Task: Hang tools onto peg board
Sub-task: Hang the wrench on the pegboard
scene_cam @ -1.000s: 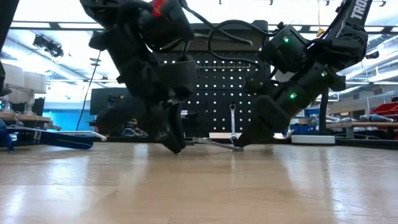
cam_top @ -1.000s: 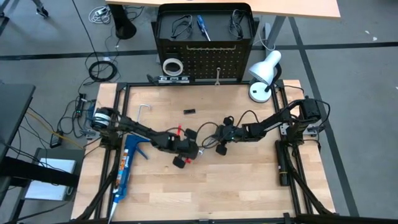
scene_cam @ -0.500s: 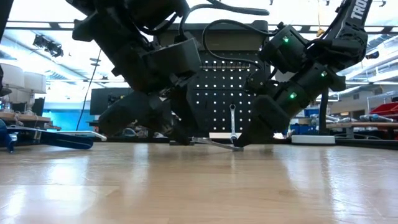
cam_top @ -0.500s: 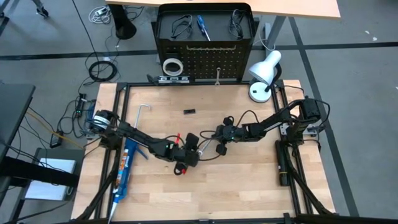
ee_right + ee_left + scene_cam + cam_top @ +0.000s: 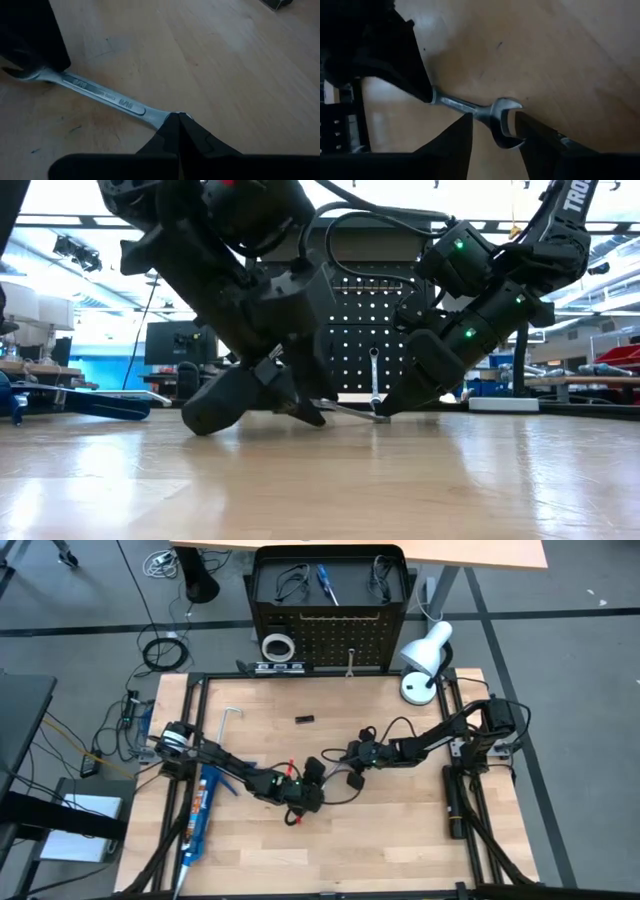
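A silver open-ended steel wrench (image 5: 102,97) lies flat on the pale wooden tabletop (image 5: 400,850), near its middle, with a claw at each end. Stamped characters run along its shank in the right wrist view, but they are too blurred to read with confidence.

The right claw (image 5: 178,118) has its two dark fingers pressed together, pinching one end of the wrench against the wood. The left claw (image 5: 492,125) comes from the opposite side; its fingers (image 5: 457,135) stand spread, one on either side of the wrench's open jaw end, close to it, though whether they touch the metal I cannot tell.

In the low view both arms lean down to the tabletop, and part of white lettering, "TR", shows on the right arm.

Behind the tabletop stands the large upright black perforated metal peg board (image 5: 330,640). In the tray on top lie black wire loops (image 5: 290,582) and a blue-handled screwdriver (image 5: 326,582), and on the board hangs another small silver wrench (image 5: 350,662); a white tape ring (image 5: 276,645) sits at its lower left.

A white desk lamp (image 5: 424,658) stands at the far right corner, a small black piece (image 5: 304,720) lies on the wood, and a blue tool (image 5: 203,808) rests along the left edge with its bent silver rod.
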`<state>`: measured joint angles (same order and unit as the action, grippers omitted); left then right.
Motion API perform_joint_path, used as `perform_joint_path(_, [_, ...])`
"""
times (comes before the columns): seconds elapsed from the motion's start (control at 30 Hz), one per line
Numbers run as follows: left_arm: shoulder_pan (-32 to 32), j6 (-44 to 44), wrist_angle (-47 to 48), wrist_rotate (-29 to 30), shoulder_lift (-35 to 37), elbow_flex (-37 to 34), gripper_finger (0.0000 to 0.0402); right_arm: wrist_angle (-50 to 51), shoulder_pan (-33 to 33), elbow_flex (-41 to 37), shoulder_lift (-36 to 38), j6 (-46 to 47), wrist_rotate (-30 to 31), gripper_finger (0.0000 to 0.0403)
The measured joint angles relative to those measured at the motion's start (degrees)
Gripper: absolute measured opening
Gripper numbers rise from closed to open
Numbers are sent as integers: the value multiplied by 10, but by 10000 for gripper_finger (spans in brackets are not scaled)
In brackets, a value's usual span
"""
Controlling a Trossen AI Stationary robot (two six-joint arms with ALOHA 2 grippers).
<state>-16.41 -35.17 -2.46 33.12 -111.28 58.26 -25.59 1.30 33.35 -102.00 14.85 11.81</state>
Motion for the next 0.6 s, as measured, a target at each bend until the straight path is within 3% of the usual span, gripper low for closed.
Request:
perform_joint_path(0.13, [-1, -7, -6, 2, 0, 0, 124, -2, 0, 0, 0, 0, 0, 9])
perform_joint_path(0.43, [-11, -13, -40, 60, 1, 0, 19, -5, 1, -1, 3, 2, 22, 21])
perform_joint_path(0.6, [-20, -36, -64, 82, -1, 0, 12, 21, 1, -4, 46, -13, 13, 52])
